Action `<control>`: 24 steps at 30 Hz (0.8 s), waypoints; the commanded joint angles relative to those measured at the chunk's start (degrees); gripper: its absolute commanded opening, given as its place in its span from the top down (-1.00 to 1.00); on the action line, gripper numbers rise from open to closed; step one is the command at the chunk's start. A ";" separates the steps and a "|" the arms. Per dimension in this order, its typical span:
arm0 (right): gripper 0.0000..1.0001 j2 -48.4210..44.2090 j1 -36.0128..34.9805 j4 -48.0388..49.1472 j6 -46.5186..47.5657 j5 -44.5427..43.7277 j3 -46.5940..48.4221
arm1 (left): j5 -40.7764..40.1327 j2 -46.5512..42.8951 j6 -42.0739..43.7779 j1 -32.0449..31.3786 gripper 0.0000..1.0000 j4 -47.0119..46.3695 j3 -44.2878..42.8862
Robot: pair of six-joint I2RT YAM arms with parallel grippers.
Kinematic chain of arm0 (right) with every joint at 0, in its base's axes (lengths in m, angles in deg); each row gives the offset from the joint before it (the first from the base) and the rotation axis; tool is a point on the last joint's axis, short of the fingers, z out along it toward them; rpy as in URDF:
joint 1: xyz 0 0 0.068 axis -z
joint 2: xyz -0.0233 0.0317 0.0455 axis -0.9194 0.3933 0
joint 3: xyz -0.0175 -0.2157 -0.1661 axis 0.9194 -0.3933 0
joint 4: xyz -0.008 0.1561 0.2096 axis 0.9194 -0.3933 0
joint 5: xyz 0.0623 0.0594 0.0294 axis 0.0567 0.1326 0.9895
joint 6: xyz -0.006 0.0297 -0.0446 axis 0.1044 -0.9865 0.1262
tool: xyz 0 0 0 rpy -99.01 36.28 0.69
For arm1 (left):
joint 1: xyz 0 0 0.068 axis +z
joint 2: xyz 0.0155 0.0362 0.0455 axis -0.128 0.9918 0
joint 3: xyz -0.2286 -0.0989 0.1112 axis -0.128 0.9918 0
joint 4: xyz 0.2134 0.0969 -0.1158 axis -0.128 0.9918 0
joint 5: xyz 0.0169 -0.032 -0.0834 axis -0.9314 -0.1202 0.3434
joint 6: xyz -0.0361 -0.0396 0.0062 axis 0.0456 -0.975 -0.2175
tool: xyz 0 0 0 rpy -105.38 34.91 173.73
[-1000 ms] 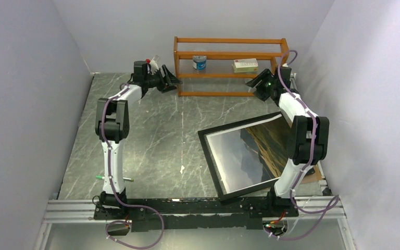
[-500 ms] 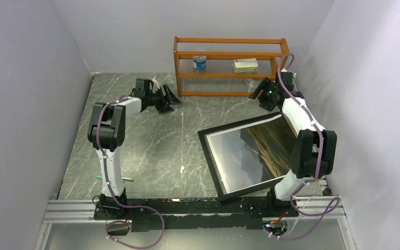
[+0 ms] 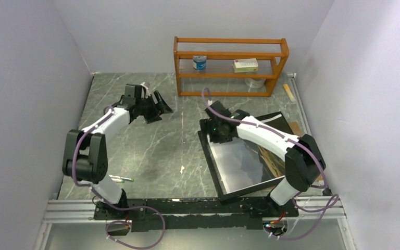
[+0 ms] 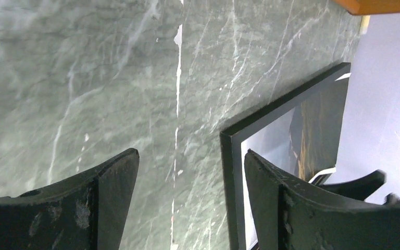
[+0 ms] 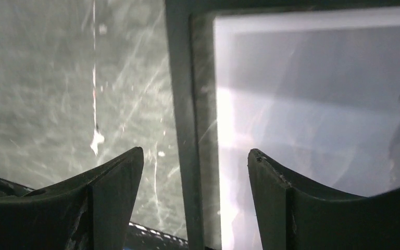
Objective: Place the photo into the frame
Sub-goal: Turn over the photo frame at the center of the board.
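Observation:
The frame (image 3: 212,165), black face up, lies flat on the right half of the table. The glossy photo (image 3: 242,161) of grey mountains shows inside its opening; whether it sits in the frame or under it I cannot tell. My right gripper (image 3: 220,130) hovers open over the frame's far left corner. In the right wrist view the black frame edge (image 5: 179,104) runs below the gap of the right gripper (image 5: 192,151), with the photo (image 5: 317,104) to its right. My left gripper (image 3: 159,104) is open over bare table, left of the frame. It (image 4: 187,153) points toward the frame corner (image 4: 230,143).
An orange-brown shelf rack (image 3: 229,40) stands at the back, holding a can (image 3: 200,62) and a small box (image 3: 245,65). A pen (image 3: 120,179) lies near the left arm's base. A small wooden piece (image 3: 289,92) lies by the right wall. Brown cardboard (image 3: 295,127) shows at the frame's right.
The right gripper swung from beside the shelf rack down to the frame's far left corner. The left gripper came nearer over the table. Both sets of jaws opened wider.

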 commanded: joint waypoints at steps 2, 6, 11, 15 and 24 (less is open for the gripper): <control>-0.54 1.65 -9.26 -7.42 -2.85 -9.11 0.53 | -7.83 -8.50 1.85 1.34 -0.59 7.69 3.10; -0.48 5.11 -13.66 -6.96 -4.87 -11.46 0.85 | -9.99 -11.26 1.34 3.08 -0.57 10.24 5.23; -0.24 9.72 -16.20 -5.99 -6.02 -13.45 1.96 | -7.29 -14.00 1.43 4.88 -0.57 8.96 9.15; -0.13 13.73 -16.76 -5.54 -6.48 -13.88 2.26 | -2.30 -14.10 1.95 5.10 -0.57 7.39 10.07; 0.70 11.88 -17.11 -4.59 -5.14 -17.26 2.73 | 7.24 -12.76 0.14 5.10 -0.58 1.66 13.35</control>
